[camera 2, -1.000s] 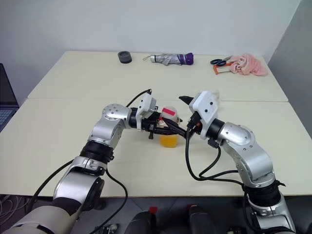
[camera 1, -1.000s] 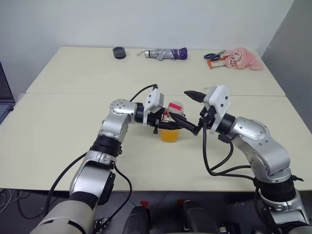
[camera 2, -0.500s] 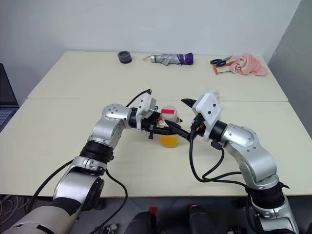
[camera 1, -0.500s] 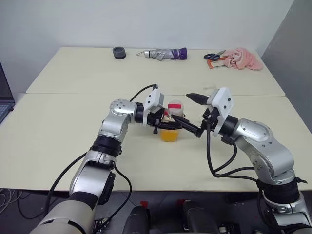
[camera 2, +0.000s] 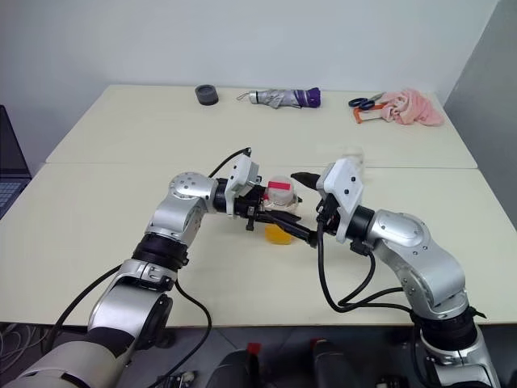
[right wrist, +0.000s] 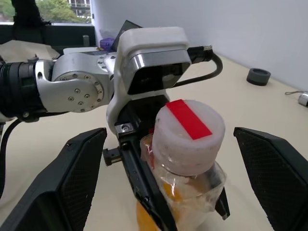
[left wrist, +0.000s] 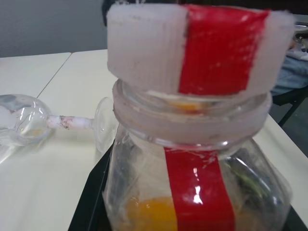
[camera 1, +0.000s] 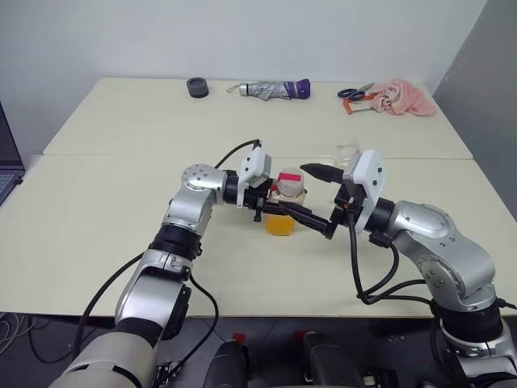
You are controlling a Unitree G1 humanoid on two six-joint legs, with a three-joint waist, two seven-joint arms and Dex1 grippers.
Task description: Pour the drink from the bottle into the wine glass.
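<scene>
The bottle (camera 1: 288, 187) is a small clear one with a red stripe and a white cap (right wrist: 190, 134), upright just above the table's middle. My left gripper (camera 1: 283, 207) is shut on its body from the left. The orange drink (camera 1: 280, 225) fills its lower part. My right gripper (camera 1: 320, 197) stands open just right of the bottle, one black finger (right wrist: 72, 178) on each side of the cap and apart from it. The wine glass (camera 1: 347, 152) lies on its side behind my right hand; its bowl (left wrist: 21, 122), stem and foot are bare.
Along the far table edge lie a black tape roll (camera 1: 197, 86), a folded umbrella (camera 1: 271, 89), scissors (camera 1: 355, 93) and a pink cloth (camera 1: 404, 97). A laptop (camera 1: 5, 166) sits at the left edge. A seam runs between the two tables.
My right hand has tilted and shifted slightly sideways, still open, uncovering the wine glass behind it. My left gripper and the bottle have stayed put.
</scene>
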